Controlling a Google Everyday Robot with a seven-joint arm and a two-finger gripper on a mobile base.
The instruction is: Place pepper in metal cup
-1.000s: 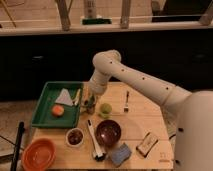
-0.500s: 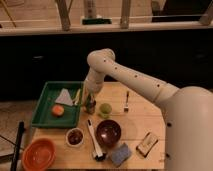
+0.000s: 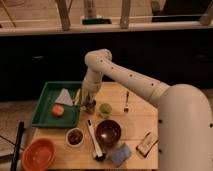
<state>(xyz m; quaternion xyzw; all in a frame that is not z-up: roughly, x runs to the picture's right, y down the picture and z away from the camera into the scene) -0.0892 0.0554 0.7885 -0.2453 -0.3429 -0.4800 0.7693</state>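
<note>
My gripper (image 3: pixel 88 99) hangs at the end of the white arm, just right of the green tray (image 3: pixel 46 116). It is directly above the small grey metal cup (image 3: pixel 90 107) and hides part of it. A slim pale green pepper (image 3: pixel 77 97) shows by the tray's right rim, just left of the gripper. I cannot tell whether the gripper touches the pepper.
The tray holds an orange fruit (image 3: pixel 58 110) and a white folded piece (image 3: pixel 64 96). On the wooden table are a light green cup (image 3: pixel 105 110), a fork (image 3: pixel 126 103), a dark bowl (image 3: pixel 108 132), a small white bowl (image 3: pixel 75 136), an orange bowl (image 3: pixel 39 154), a white utensil with black ends (image 3: pixel 93 142), a blue sponge (image 3: pixel 120 152) and a packet (image 3: pixel 146 143).
The arm has moved slightly to the left and the gripper is over the metal cup. The objects on the table have not moved.
</note>
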